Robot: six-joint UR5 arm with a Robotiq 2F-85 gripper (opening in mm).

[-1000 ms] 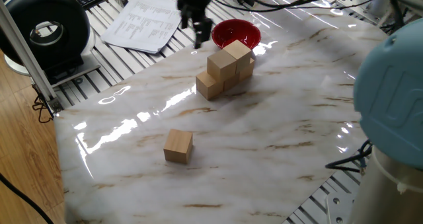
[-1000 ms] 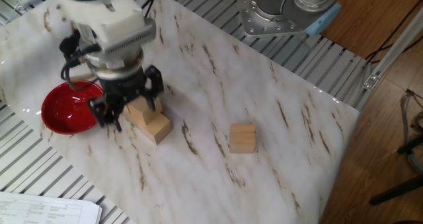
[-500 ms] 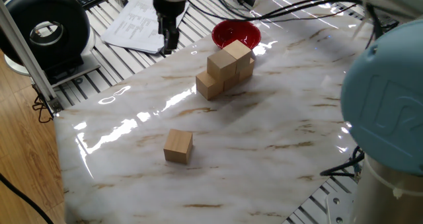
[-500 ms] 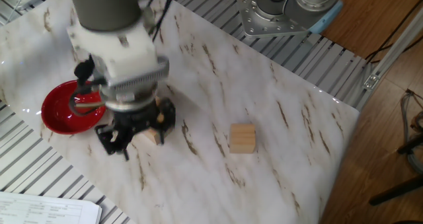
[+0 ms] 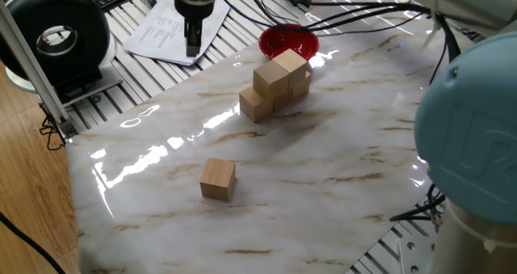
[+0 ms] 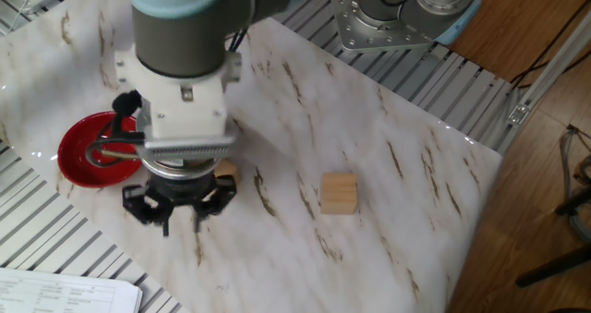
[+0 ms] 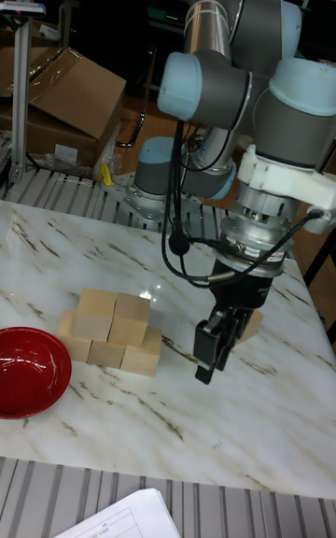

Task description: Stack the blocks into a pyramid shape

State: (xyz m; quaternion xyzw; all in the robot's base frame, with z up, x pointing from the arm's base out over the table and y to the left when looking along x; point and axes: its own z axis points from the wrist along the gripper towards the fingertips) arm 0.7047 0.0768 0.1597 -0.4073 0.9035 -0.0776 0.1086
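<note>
Several light-tan blocks form a stack beside the red bowl: three in the bottom row, two on top. One loose block lies apart on the marble, nearer the table's front. In the tall fixed view it peeks out behind the wrist. My gripper hangs empty, its fingers closing, left of the stack near the table's paper-side edge. From the other side the gripper hides most of the stack. In the tall view the gripper points down right of the stack.
The red bowl sits just behind the stack. Printed papers and a black round device lie off the marble table. The arm's base stands at the far corner. A cardboard box sits behind.
My gripper has moved away from the stack, sideways toward the paper-side edge of the table, and is closing, still empty. No block has moved.
</note>
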